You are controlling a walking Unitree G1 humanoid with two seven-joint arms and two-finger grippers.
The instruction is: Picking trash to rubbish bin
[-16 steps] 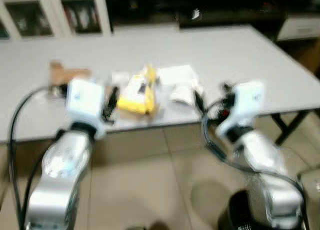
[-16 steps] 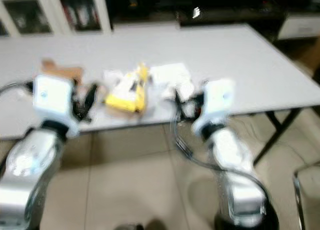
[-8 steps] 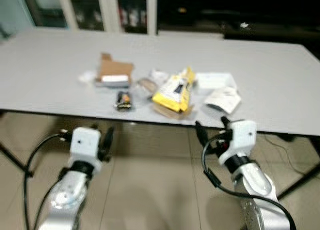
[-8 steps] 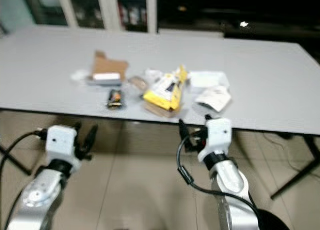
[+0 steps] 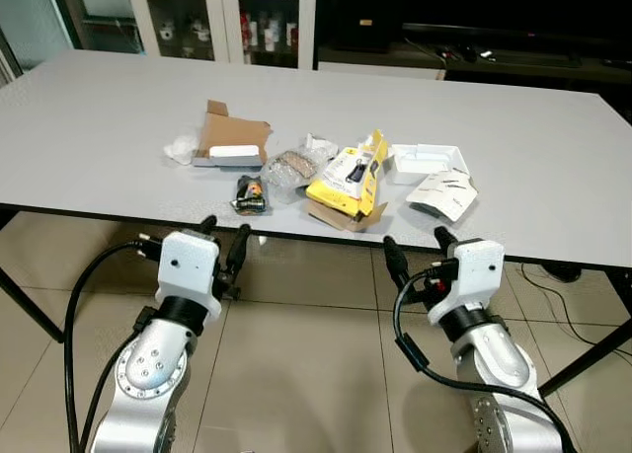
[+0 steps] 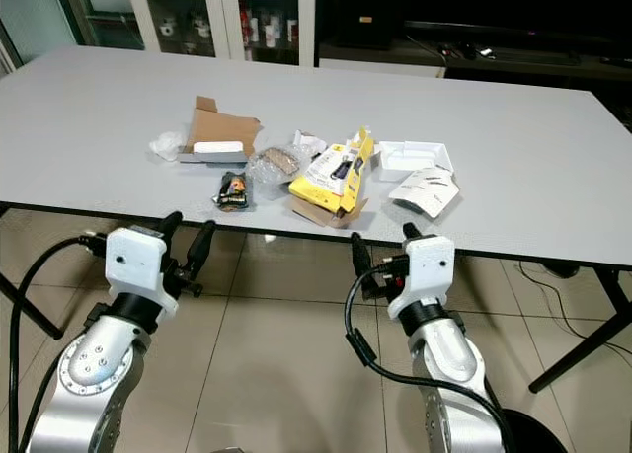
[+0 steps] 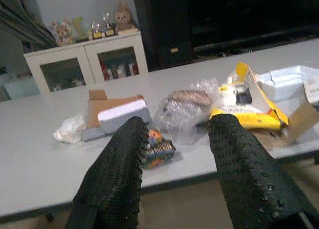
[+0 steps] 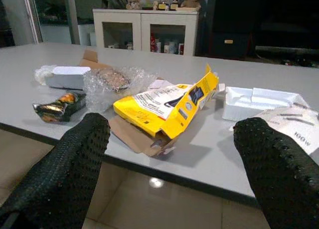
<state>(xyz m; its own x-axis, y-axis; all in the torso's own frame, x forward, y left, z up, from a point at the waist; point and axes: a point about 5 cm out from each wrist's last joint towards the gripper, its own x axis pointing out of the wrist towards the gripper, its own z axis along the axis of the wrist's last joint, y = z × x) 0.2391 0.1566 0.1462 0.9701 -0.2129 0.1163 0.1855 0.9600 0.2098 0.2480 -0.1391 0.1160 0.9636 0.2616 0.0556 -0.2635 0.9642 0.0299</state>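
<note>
We face a long grey tabletop [image 5: 513, 127] standing on a tiled floor [image 5: 306, 374], with a white glass-door cabinet [image 5: 222, 19] behind it. The trash lies in a loose cluster near the tabletop's front edge. Largest is a torn yellow box [image 5: 348, 182], lying tilted on its brown flap. Left of it sits an open brown carton [image 5: 232, 137] with a white block [image 5: 235, 153] in front of it. To the right of the yellow box we see a white tray [image 5: 427, 162], and just in front of that a printed leaflet [image 5: 442, 193]. Between the carton and the yellow box lies a clear plastic bag [image 5: 289, 166], and near it, closest to the edge, a small dark wrapper [image 5: 250, 193]. A crumpled white wad [image 5: 182, 147] lies at the far left, beside the carton.

Our left gripper [image 5: 222, 246] and right gripper [image 5: 415, 251] both hover above table height, just in front of the front edge, short of the trash, each with fingers spread and holding nothing.
</note>
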